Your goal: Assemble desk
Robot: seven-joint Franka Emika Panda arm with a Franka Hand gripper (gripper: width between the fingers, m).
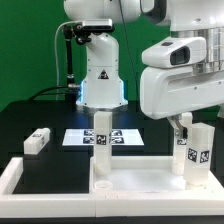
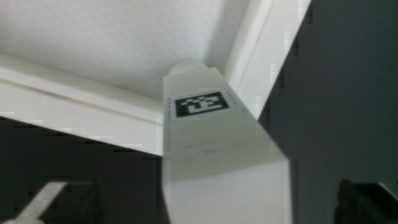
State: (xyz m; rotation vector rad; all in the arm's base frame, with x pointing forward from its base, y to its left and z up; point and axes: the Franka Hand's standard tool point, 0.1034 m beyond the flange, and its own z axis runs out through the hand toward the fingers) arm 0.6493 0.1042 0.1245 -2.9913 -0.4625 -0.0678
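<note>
The desk's tabletop panel (image 1: 140,182) lies flat at the black bench's (image 1: 40,112) near edge, its long axis across the exterior view. A left leg (image 1: 100,140) and a right leg (image 1: 197,152) stand upright on it. The pincer (image 1: 183,128) is at the right leg's top; I cannot tell its grip. A loose leg (image 1: 38,140) lies on open bench.

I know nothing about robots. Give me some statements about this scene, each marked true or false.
Two white legs stand upright on the tabletop. True.
A third leg lies loose on the black table. True.
The marker board is held in the air. False: it lies flat on the table.
The end effector is at the upright leg on the exterior view's left. False: it is at the right one.
</note>
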